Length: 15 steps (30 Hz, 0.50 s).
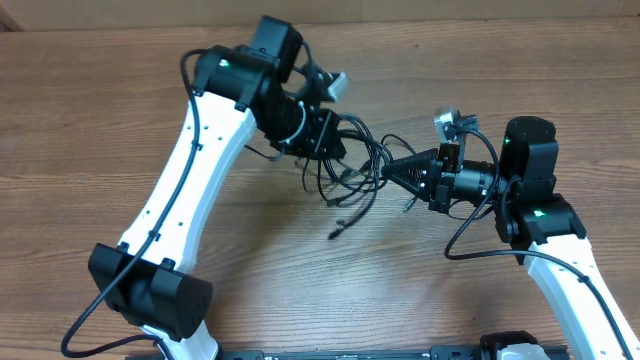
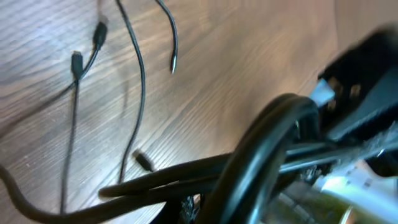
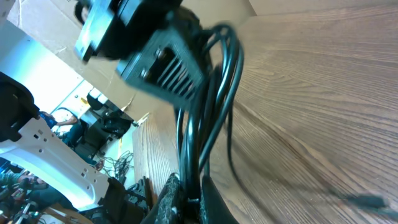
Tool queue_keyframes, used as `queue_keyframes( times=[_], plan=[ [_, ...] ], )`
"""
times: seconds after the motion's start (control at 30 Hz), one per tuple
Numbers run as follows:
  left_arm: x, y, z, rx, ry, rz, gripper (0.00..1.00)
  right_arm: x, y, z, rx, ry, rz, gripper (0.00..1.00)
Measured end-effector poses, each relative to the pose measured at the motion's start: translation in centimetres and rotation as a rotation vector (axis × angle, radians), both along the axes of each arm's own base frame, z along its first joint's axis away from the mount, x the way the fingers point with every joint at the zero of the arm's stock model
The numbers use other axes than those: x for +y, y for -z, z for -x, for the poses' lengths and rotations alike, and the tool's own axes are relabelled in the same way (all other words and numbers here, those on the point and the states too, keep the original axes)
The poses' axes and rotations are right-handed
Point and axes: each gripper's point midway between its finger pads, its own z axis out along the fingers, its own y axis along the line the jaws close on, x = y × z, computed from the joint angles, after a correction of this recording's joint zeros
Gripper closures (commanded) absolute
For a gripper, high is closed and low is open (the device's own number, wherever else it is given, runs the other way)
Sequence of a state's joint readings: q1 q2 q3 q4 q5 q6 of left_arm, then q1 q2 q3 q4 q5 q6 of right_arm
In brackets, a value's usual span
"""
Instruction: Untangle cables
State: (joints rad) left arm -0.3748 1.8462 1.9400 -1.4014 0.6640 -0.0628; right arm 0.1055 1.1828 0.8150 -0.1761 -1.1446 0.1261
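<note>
From where I stand, nearly everything in sight is the table (image 1: 90,110), a broad top of warm brown wood with long streaks of grain and a few darker bands, lit evenly from above with a soft pale sheen where the light catches it in the left wrist view. Past its far edge, in the right wrist view, the room turns cluttered and blurred: a beige panel (image 3: 43,31) crossed by a thin line. Below it is a heap of dark equipment (image 3: 106,130) with loose wires and a patch of blue (image 3: 62,118).
</note>
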Motion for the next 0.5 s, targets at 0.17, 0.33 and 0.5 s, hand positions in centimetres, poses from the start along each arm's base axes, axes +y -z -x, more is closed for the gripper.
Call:
queue_keyframes(
  times=[0.17, 0.33, 0.5],
  plan=[
    [1.1, -0.5, -2.1, 0.062, -0.165, 0.037, 0.96, 0.0, 0.0, -0.1, -0.001, 0.005, 0.003, 0.96],
    [1.9, -0.8, -3.3, 0.116, -0.278, 0.060, 0.96, 0.0, 0.1, -0.1, 0.002, 0.009, 0.006, 0.96],
    [3.6, -0.6, -4.4, 0.102, -0.334, 0.037, 0.96, -0.1, 0.5, -0.2, 0.025, 0.021, 0.013, 0.40]
  ],
)
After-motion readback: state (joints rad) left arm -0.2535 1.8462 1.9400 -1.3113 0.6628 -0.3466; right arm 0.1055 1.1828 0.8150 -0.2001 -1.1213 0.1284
